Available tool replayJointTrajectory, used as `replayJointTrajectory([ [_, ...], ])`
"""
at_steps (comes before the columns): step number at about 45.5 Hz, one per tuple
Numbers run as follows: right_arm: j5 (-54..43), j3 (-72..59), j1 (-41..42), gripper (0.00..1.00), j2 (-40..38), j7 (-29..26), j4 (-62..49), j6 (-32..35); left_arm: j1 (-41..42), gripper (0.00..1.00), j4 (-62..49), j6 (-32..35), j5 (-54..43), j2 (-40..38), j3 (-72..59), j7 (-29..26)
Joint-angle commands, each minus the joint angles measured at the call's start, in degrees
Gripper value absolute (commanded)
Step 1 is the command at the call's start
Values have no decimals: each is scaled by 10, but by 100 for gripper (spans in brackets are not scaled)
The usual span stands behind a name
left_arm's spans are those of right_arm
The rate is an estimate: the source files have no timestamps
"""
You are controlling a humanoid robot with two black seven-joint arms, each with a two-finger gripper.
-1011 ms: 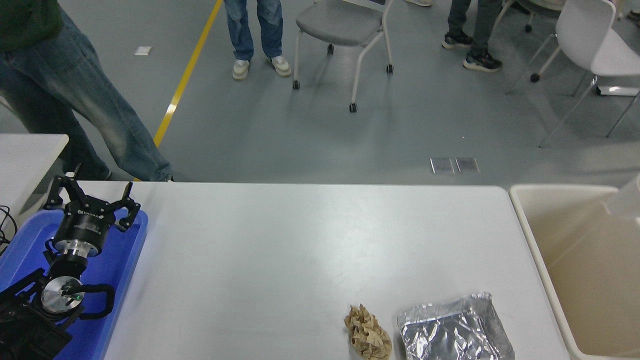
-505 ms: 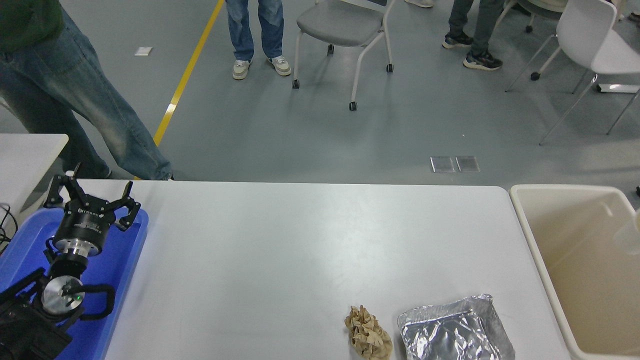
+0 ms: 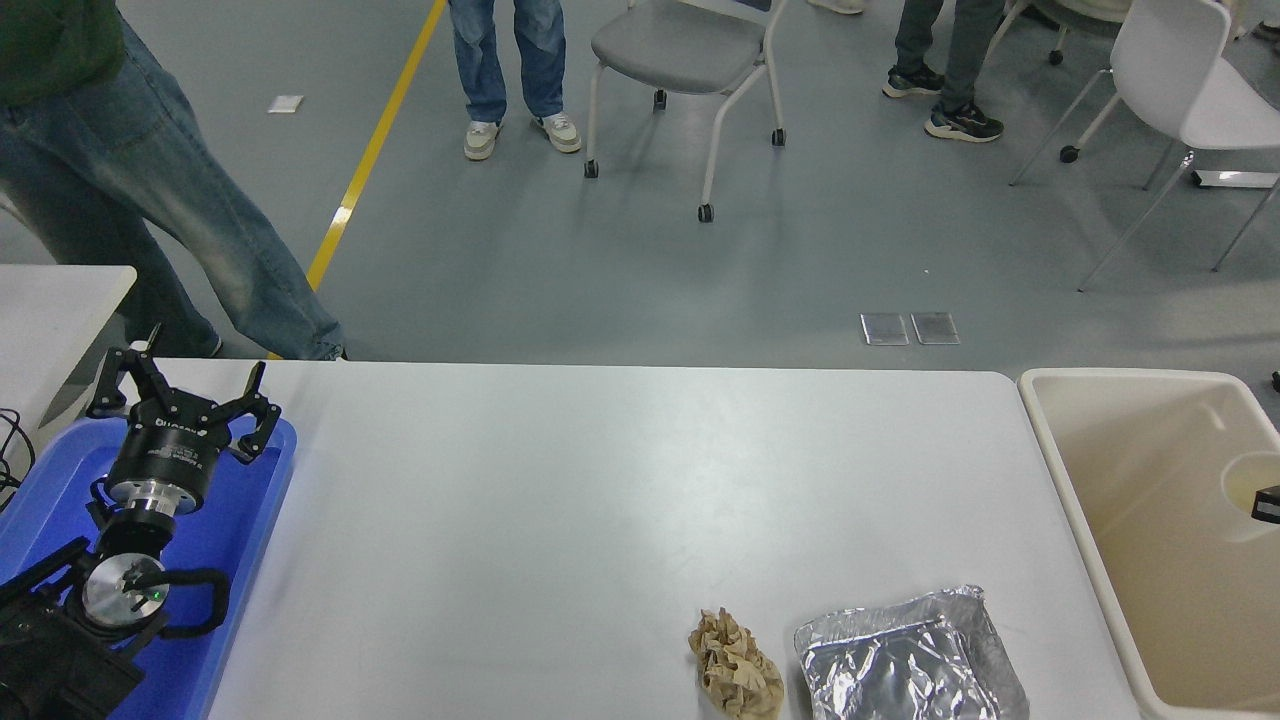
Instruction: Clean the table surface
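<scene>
Table surface (image 3: 560, 500): mostly open; crumpled paper (image 3: 735, 675) and foil (image 3: 910, 660) at near edge; my left hand (image 3: 180, 395) spread over blue tray (image 3: 250, 520).

The setting is an indoor lab or test hall, not a home. The floor (image 3: 560, 270) is smooth grey industrial sheet with a yellow lane line (image 3: 372, 150) painted across it and two small metal floor plates (image 3: 909, 329). A castor-wheeled grey chair and a white (image 3: 1190, 90) chair on thin metal legs stand loose on the open floor. Several people stand about in jeans and trainers (image 3: 515, 70). A plain white table surface (image 3: 600, 520) serves as a workbench, with a blue tray (image 3: 245, 520) at its left and a beige plastic tub (image 3: 1150, 560) at its right.
</scene>
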Motion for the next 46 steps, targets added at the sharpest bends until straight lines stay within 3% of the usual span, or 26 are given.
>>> replayJointTrajectory([
  [1,5,2,-16,0,49,-15,-47,7,0,100,0,0,0,0,0,0],
  [28,21,2,-29,0,55,-28,-75,1,0,100,0,0,0,0,0,0],
  [29,21,3,-29,10,55,-29,-80,1,0,100,0,0,0,0,0,0],
  [31,21,3,-29,45,58,-31,-91,2,0,100,0,0,0,0,0,0],
  [33,21,2,-29,72,62,-32,-98,6,0,100,0,0,0,0,0,0],
  [34,21,2,-29,95,62,-32,-98,8,0,100,0,0,0,0,0,0],
  [35,21,2,-29,100,61,-33,-98,8,0,100,0,0,0,0,0,0],
  [46,31,4,-30,100,62,-35,-109,6,0,100,0,0,0,0,0,0],
])
